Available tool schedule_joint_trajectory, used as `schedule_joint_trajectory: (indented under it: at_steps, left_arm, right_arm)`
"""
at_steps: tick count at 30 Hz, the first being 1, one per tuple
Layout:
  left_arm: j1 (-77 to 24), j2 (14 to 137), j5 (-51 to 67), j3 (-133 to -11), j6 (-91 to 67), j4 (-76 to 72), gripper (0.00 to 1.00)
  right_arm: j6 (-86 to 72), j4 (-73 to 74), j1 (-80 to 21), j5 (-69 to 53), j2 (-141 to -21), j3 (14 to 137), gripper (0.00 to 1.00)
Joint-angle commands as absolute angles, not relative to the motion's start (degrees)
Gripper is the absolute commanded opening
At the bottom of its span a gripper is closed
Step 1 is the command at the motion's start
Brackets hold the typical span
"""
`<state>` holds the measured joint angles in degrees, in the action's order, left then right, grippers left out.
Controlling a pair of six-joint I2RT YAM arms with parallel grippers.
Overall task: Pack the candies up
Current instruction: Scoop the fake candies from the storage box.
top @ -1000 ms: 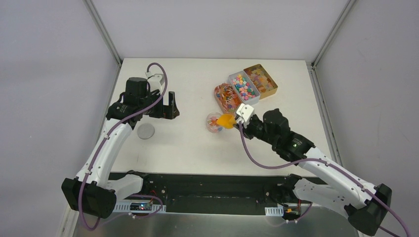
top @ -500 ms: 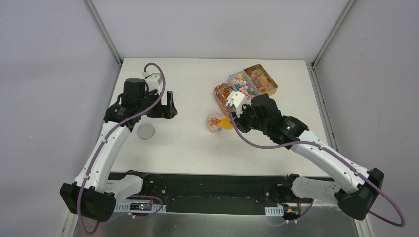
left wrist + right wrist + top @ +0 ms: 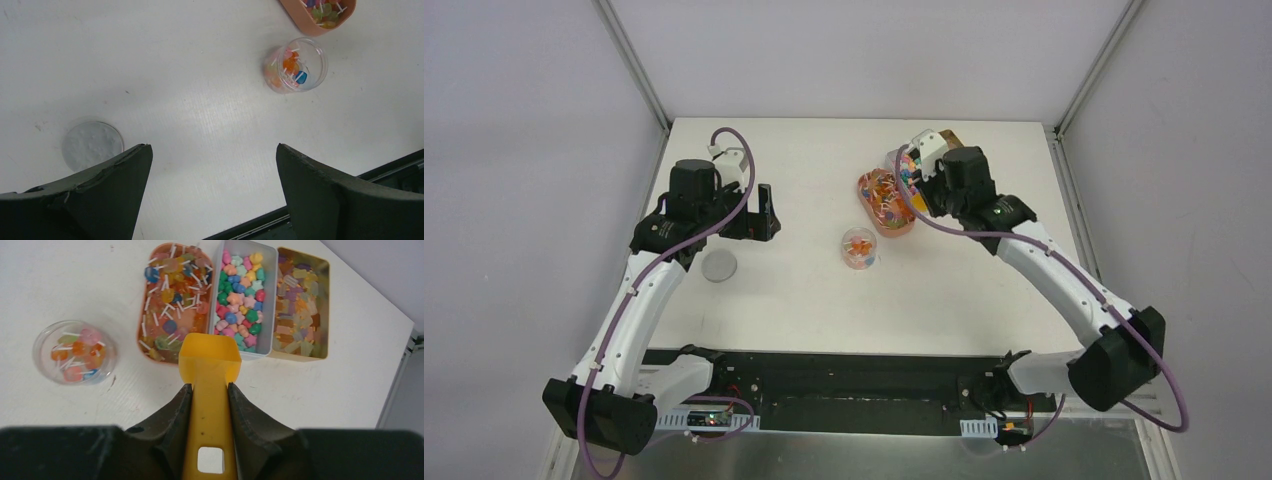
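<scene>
Item 1: cup (image 3: 859,247), clear and round, standing open near the middle of the table (image 3: 804,300). It holds a few sweets on white sticks, orange, pink and blue.

Item 2: orange tray (image 3: 141,332), just beyond the cup and slightly to its right, holding stick sweets (image 3: 172,295).

Item 3: grey tin (image 3: 256,356), touching the tray on the side away from the cup. It holds the candies (image 3: 240,300): many small pink, green, blue, yellow and orange pieces.

Item 4: gold tin (image 3: 300,357), next along and farthest from the cup, holding pale jelly sweets (image 3: 297,305).

Item 5: scoop (image 3: 210,360), yellow-orange. Its handle is clamped between the fingers of the right gripper (image 3: 207,390). Its bowl points away from the cup, over the near ends of the tray and the grey tin. Whether it touches either cannot be told.

Item 6: grey disc (image 3: 92,145), possibly a lid, lying flat on the table well to the left of the cup.

Item 7: left gripper (image 3: 212,150), left of the cup and beyond the disc, raised over bare table. Its jaws stand wide apart with nothing between them.
</scene>
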<state>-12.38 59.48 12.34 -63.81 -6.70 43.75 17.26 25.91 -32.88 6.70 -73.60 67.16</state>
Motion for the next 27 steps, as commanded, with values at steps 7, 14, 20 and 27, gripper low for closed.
schedule_joint_trajectory:
  at_steps: [7,14,20,27]
  left_arm:
    - [-12.39,57.98,13.51,-63.94,-6.33,42.63,0.99]
    - [-12.39,57.18,13.4,-63.7,-6.26,42.56,0.99]
    - [-12.39,57.88,14.48,-63.7,-6.41,42.41,0.99]
    - [-12.39,58.69,15.07,-63.56,-6.61,42.35,0.99]
  right_arm:
    - [20.05,22.52,-25.0,7.63,-87.03,80.27,0.0]
    - [21.62,26.02,-24.22,9.8,-92.92,84.29,0.0]
    - [21.47,26.16,-23.02,9.18,-94.79,84.12,0.0]
    - [21.9,25.2,-21.18,3.49,-96.92,82.23,0.0]
